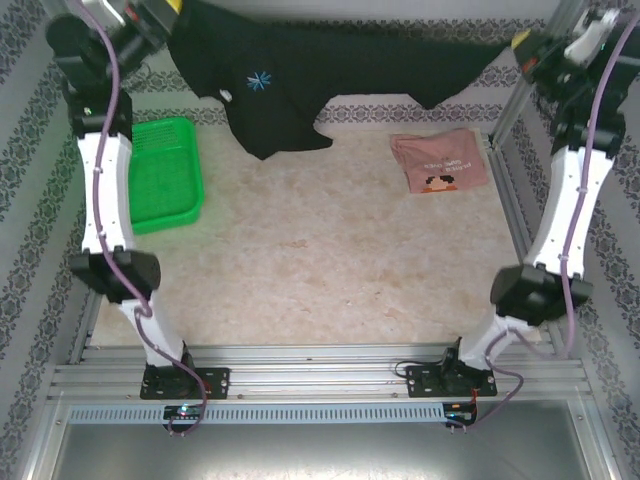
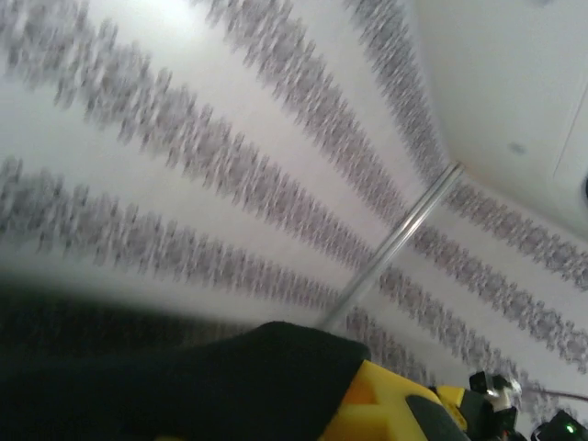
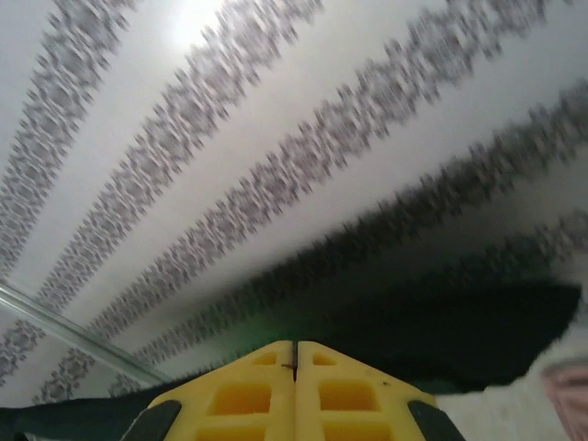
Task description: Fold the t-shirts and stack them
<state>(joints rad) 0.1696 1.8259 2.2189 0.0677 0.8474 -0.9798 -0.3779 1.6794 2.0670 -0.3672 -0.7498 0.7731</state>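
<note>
The left fingers [image 1: 165, 18] and right fingers [image 3: 294, 360] are pinched shut on the black t-shirt [image 1: 290, 75], which hangs stretched between them. The pink t-shirt [image 1: 438, 160] lies folded, I think, below the right fingers. Lower both sides together so it lands flat on the worktop [image 1: 320, 260]

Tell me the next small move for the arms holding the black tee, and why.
Probably lower both arms together so the black tee drapes flat onto the bare table. The left gripper and right gripper, both shut, hold it stretched in the air, apart from the folded pink tee.
</note>
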